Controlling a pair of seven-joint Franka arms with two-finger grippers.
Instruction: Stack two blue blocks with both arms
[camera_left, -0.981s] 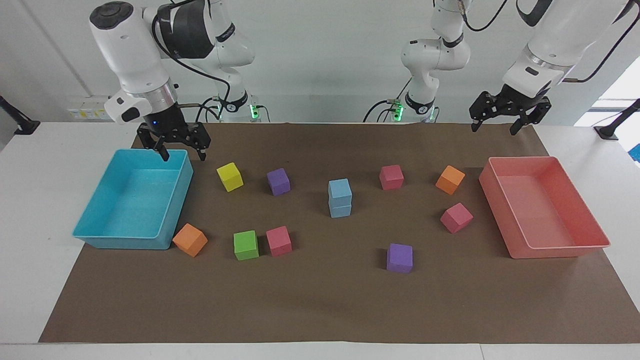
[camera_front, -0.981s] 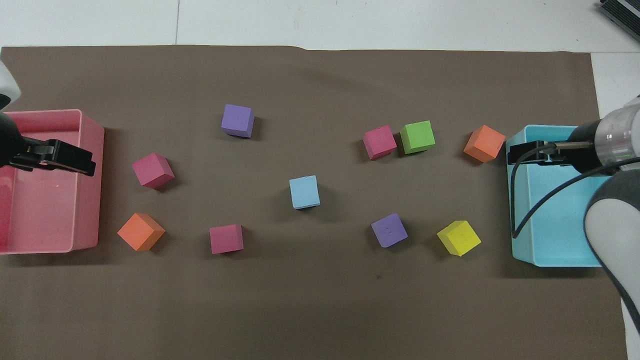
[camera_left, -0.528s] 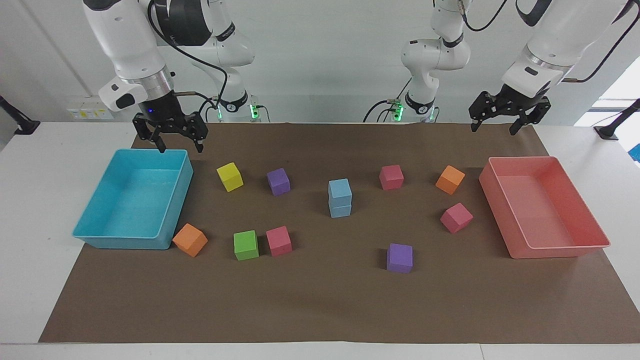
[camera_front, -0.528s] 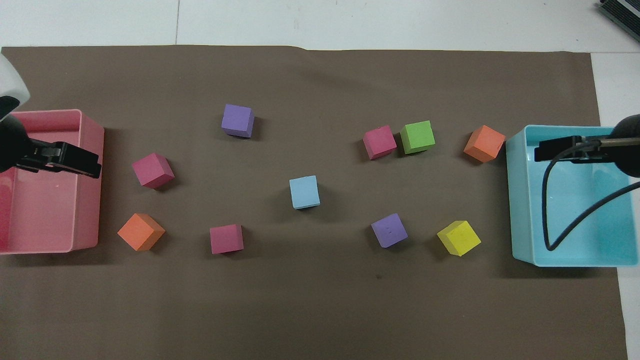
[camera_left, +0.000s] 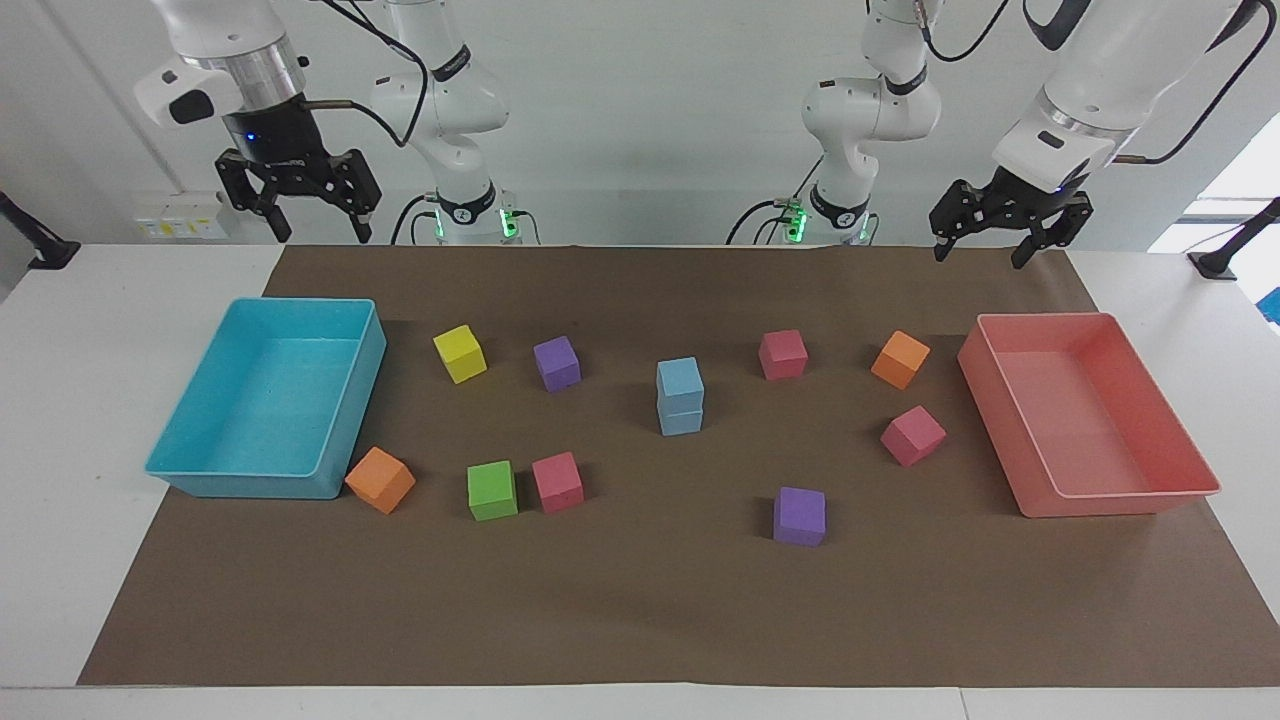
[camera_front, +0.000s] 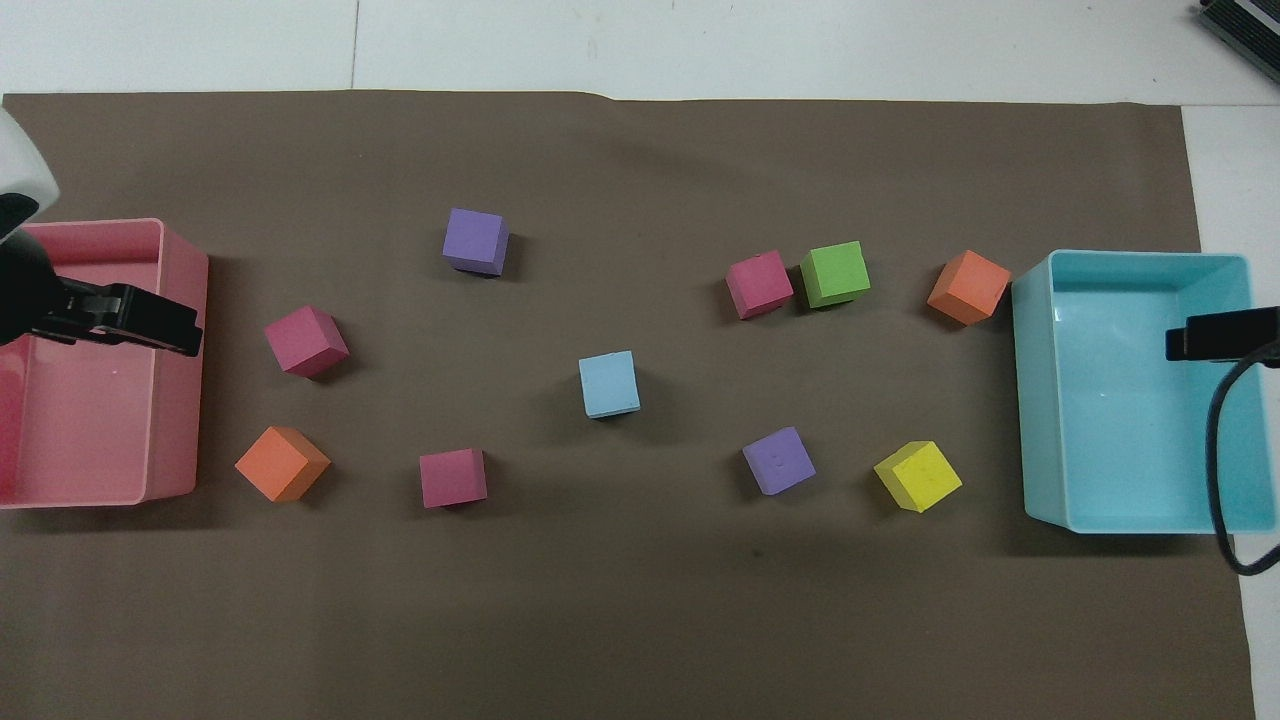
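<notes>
The two blue blocks stand stacked, one squarely on the other, at the middle of the brown mat; from above only the top block shows. My right gripper is open and empty, raised high over the table edge by the turquoise tray; in the overhead view only its tip shows over that tray. My left gripper is open and empty, in the air over the mat's edge by the pink tray, and shows over that tray from above. Neither gripper is near the stack.
A turquoise tray stands at the right arm's end and a pink tray at the left arm's end. Loose cubes lie around the stack: yellow, two purple, green, several pink and orange.
My right gripper has risen and drawn back from the turquoise tray's rim toward its base. My left gripper has held still. The stack and the cubes have not moved.
</notes>
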